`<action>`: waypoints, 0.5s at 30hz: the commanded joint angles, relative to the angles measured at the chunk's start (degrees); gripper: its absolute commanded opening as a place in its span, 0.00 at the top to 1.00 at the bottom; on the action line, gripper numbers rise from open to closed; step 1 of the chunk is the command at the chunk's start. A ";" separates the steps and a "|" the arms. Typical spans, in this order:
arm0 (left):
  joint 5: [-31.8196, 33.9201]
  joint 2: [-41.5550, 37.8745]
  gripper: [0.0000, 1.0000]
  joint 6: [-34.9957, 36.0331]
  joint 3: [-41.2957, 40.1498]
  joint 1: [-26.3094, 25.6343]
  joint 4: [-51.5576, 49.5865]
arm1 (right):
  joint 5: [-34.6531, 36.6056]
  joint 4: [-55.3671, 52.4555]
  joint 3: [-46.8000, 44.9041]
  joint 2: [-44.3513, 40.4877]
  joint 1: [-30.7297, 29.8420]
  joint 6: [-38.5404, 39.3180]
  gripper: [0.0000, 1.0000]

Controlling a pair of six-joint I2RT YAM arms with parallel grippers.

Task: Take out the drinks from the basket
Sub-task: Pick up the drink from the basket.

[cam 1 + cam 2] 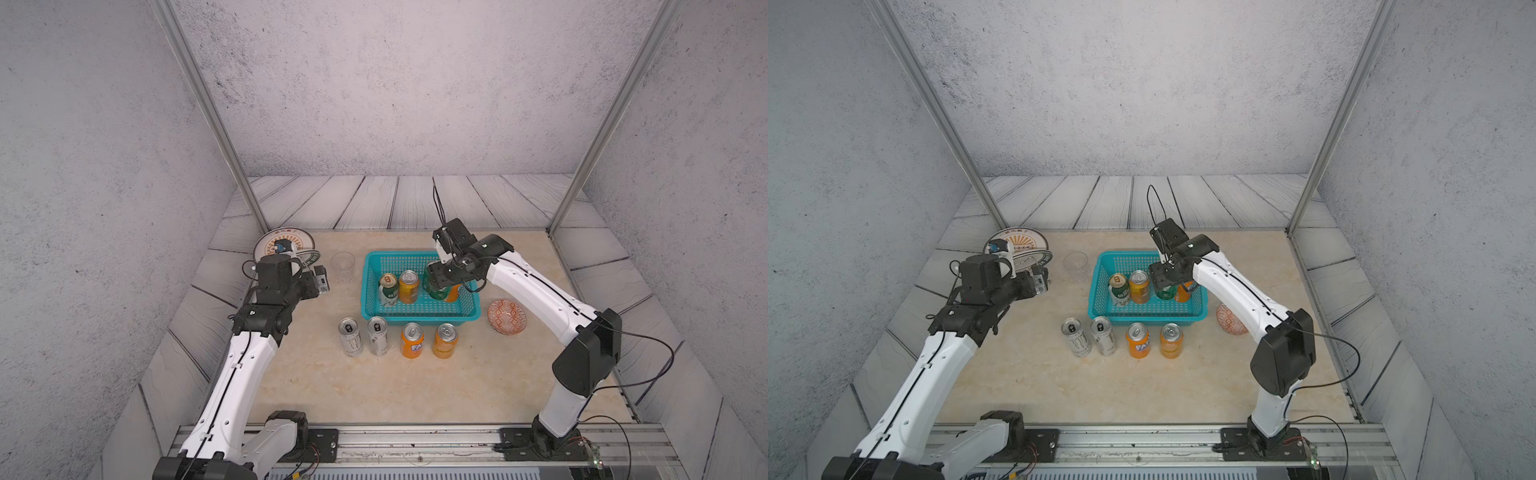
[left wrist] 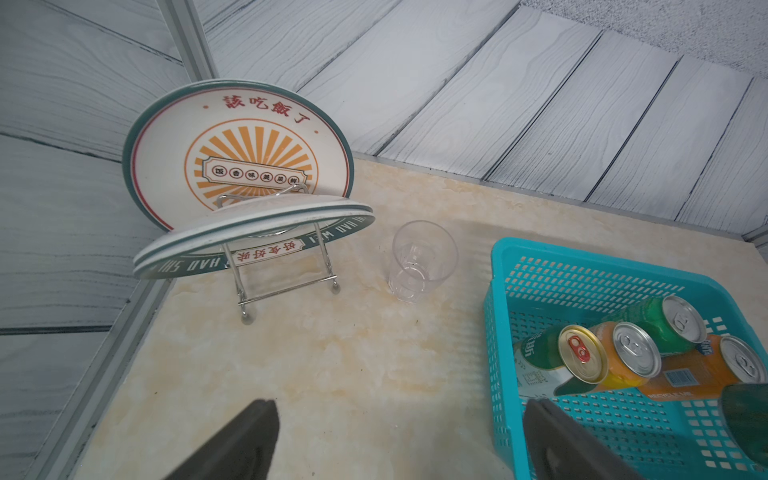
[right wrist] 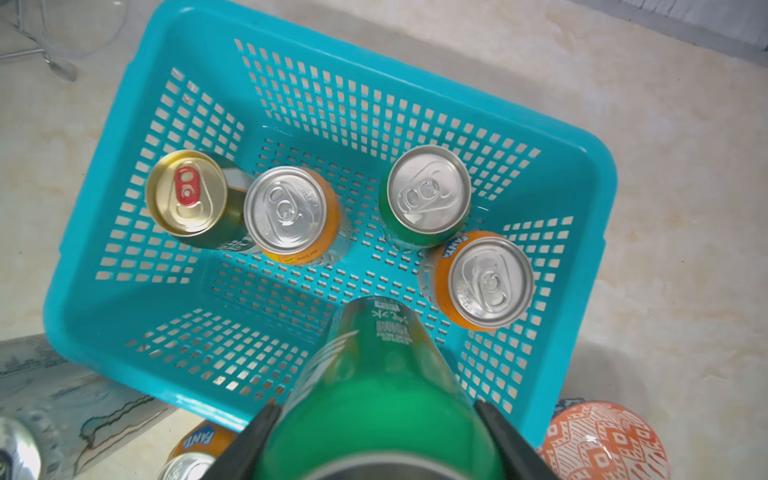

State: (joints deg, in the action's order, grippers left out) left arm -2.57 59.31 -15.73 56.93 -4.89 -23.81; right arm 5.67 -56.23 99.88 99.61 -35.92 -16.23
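A clear cup [image 2: 422, 262] stands upright on the beige table [image 1: 374, 386], straight ahead of the left gripper [image 2: 399, 403] and apart from it. Farther ahead, off to that gripper's left, a wire rack [image 2: 286, 286] holds a sunburst plate [image 2: 232, 153] upright, with tilted plates [image 2: 257, 232] lying nearly flat in front of it. A small orange patterned dish [image 1: 507, 316] sits on the table below and to the right of the right gripper [image 1: 435, 289], apart from it.

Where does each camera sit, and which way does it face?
Top views: high behind the bases, facing down, forward; left arm, right arm show.
Left wrist: beside the basket, facing plates and clear cup; open left end effector shows.
Right wrist: above basket, facing down; right end effector grips green can.
Shared: the basket.
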 commanded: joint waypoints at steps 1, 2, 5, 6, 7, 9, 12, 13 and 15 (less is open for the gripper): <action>-0.33 0.37 0.01 -0.25 0.63 0.72 -0.09 | 0.19 -1.71 -0.29 -6.93 -0.04 0.56 0.38; -0.33 0.37 0.01 -0.27 0.61 0.68 -0.10 | 0.29 -2.29 -0.46 -7.72 -0.03 0.58 0.38; -0.34 0.45 0.01 -0.31 0.55 0.70 -0.09 | 0.57 -4.03 -1.06 -10.53 0.04 0.32 0.38; -0.42 0.50 0.01 -0.27 0.56 0.74 -0.07 | 0.66 -4.53 -1.39 -11.51 -0.02 0.24 0.38; -0.42 0.51 0.01 -0.32 0.58 0.71 -0.09 | 0.78 -5.14 -1.76 -12.43 -0.03 0.03 0.38; -0.51 0.58 0.01 -0.36 0.60 0.74 0.05 | 1.18 -5.97 -2.71 -14.29 -0.20 -0.61 0.38; -0.57 0.64 0.01 -0.36 0.56 0.71 0.00 | 1.58 -6.34 -5.65 -17.59 -0.32 -1.72 0.38; -0.60 0.71 0.01 -0.36 0.57 0.76 0.08 | 1.66 -6.22 -6.88 -18.92 -0.37 -2.13 0.38; -0.64 0.81 0.01 -0.44 0.56 0.80 0.05 | 1.84 -6.37 -9.26 -21.13 -0.49 -3.09 0.38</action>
State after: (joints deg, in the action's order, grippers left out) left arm -2.85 59.79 -15.79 56.93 -4.86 -23.79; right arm 6.15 -62.74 92.09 83.20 -36.07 -17.43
